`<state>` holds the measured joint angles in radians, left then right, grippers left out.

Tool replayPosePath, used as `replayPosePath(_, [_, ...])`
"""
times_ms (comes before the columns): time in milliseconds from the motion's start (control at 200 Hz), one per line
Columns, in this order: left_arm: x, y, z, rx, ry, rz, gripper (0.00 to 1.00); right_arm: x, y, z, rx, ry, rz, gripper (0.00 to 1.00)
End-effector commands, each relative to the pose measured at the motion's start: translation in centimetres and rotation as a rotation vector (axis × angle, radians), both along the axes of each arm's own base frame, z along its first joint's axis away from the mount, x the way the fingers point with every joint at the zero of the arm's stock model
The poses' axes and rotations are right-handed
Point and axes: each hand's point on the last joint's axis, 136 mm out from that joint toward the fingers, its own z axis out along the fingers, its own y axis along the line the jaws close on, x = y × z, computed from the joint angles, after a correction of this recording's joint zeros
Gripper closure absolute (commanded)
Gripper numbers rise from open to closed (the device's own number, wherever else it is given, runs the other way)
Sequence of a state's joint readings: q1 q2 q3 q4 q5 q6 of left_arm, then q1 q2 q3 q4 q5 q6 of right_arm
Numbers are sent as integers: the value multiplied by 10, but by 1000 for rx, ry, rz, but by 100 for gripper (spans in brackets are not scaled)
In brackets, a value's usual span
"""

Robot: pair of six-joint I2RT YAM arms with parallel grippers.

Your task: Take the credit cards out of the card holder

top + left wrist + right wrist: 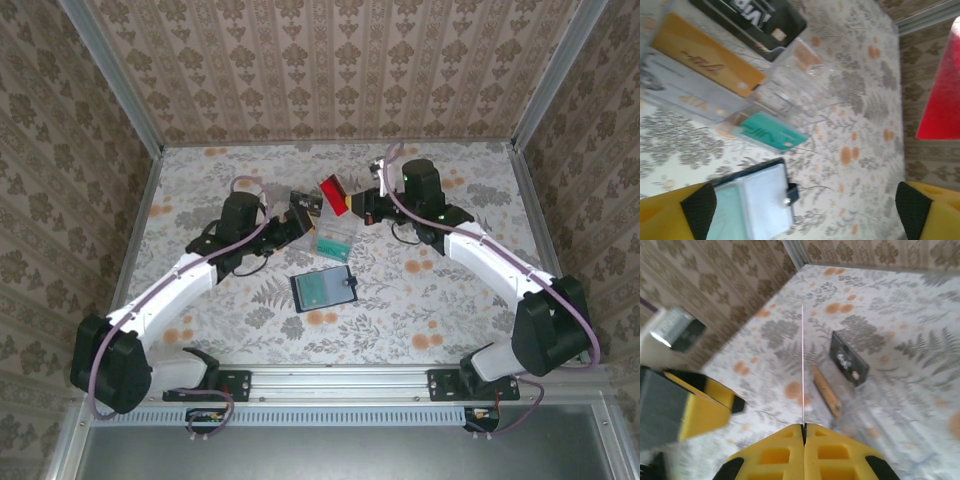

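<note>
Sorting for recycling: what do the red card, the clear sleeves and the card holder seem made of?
Red card: stiff smooth plastic, probably; pinched at one edge yet unbent. Clear sleeves: stiff transparent plastic, likely; straight, glinting edges. Card holder: dark matte cover, leather or fabric; too blurred to tell.

You have one table cover (400, 300), pale, printed with grey ferns and orange flowers, lying flat over the whole work surface. Around it on three sides you have walls (330, 70) papered in a brown-and-cream damask pattern, with a bare metal post (110, 72) rising at the far left corner and a second post (560, 70) at the far right. Along the near edge you have a silver metal rail (340, 380), next to it a slotted grey strip (340, 412), then a dark grey panel (340, 452).
</note>
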<state>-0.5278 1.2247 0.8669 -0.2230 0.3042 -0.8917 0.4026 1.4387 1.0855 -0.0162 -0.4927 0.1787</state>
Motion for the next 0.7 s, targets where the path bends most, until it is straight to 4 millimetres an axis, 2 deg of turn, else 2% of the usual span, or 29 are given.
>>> replayPosePath(0, [-9, 26, -21, 116, 21, 39, 2, 0, -13, -14, -246, -159, 65, 100])
replayPosePath(50, [-11, 31, -26, 123, 32, 52, 0, 3, -13, -17, -283, -180, 89, 100])
replayPosePath(160, [-14, 41, -34, 139, 53, 72, 0, 5, -7, -35, -377, -225, 171, 100])
replayPosePath(290, [-19, 48, -39, 149, 68, 84, 0, 11, -1, -58, -437, -176, 248, 100])
replayPosePath(455, [-25, 54, -38, 154, 73, 80, 0, 10, 11, -70, -439, -149, 343, 100])
replayPosePath(505, [-22, 66, -36, 158, 73, 108, 0, 13, 12, -76, -452, -140, 358, 100])
replayPosePath(695, [-28, 80, -30, 153, 66, 127, 0, 20, 12, -95, -517, -95, 400, 100])
